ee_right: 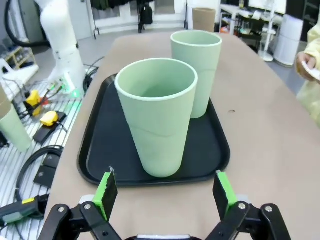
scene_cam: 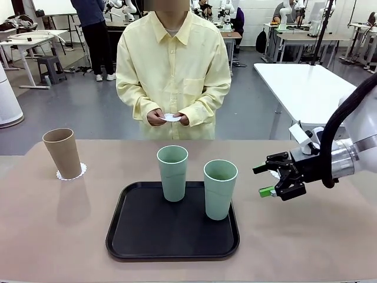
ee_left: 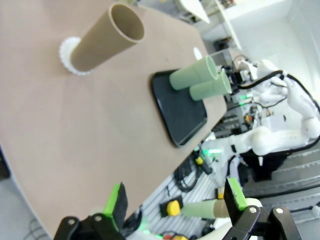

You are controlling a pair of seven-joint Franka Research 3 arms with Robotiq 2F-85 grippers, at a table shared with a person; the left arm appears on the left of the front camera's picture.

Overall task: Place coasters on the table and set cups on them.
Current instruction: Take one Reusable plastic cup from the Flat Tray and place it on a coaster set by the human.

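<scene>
Front: tan cup [scene_cam: 62,153] stands on its coaster [scene_cam: 71,173] at left, two green cups [scene_cam: 172,172] on the centre tray [scene_cam: 171,247]; left wrist: my left jaws gape empty; right wrist: right jaws, wide and empty, frame the nearer green cup [ee_right: 157,120], which I'd grasp next.

Beige table [scene_cam: 53,236] with black tray [scene_cam: 141,236], coaster [scene_cam: 83,170]

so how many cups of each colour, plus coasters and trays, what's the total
tan-brown cup: 1
mint green cups: 2
coasters: 3
black tray: 1
total: 7
</scene>
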